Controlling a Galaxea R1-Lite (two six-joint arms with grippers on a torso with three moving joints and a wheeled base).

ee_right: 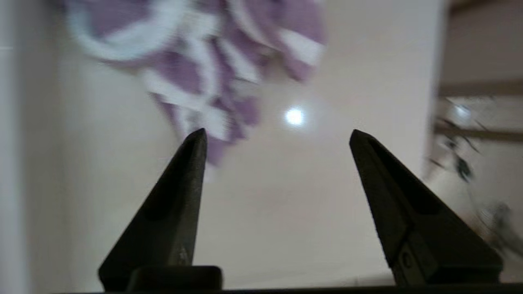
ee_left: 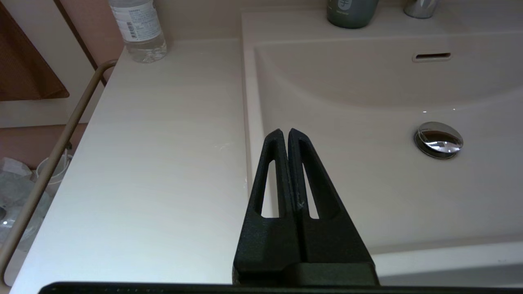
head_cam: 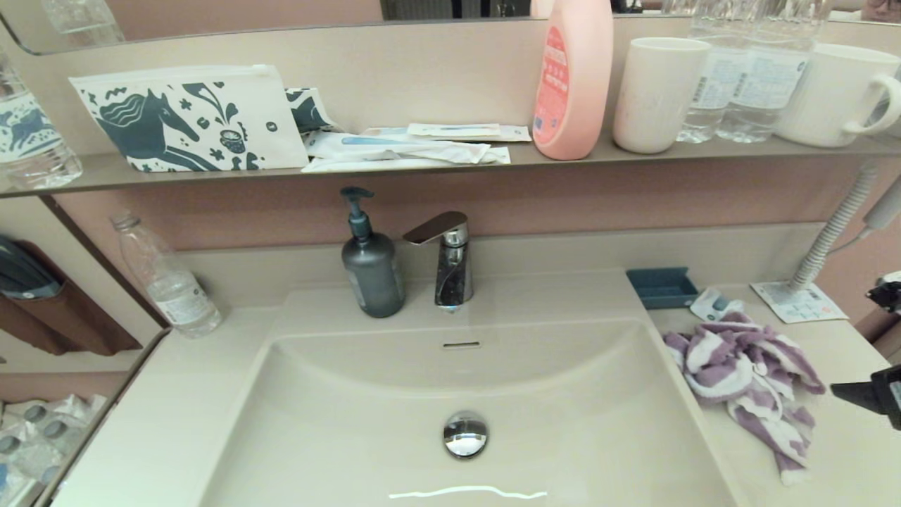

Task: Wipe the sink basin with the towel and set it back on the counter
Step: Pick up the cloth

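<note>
The purple and white striped towel (head_cam: 750,377) lies crumpled on the cream counter (head_cam: 838,451) right of the sink basin (head_cam: 394,394). The basin has a chrome drain plug (head_cam: 465,434) and an overflow slot (head_cam: 461,345). My right gripper (ee_right: 278,136) hovers open over the counter, just short of the towel (ee_right: 204,69), nothing between its fingers; in the head view only its dark finger (head_cam: 862,392) shows at the right edge. My left gripper (ee_left: 285,132) is shut and empty, parked over the basin's left rim near the front, out of the head view.
A grey soap pump (head_cam: 372,264) and chrome tap (head_cam: 450,260) stand behind the basin. A blue soap dish (head_cam: 662,287) and sachet (head_cam: 714,304) lie beyond the towel. A water bottle (head_cam: 169,278) stands on the left counter. The shelf holds a horse-print pouch (head_cam: 186,120), pink bottle (head_cam: 574,77), cups.
</note>
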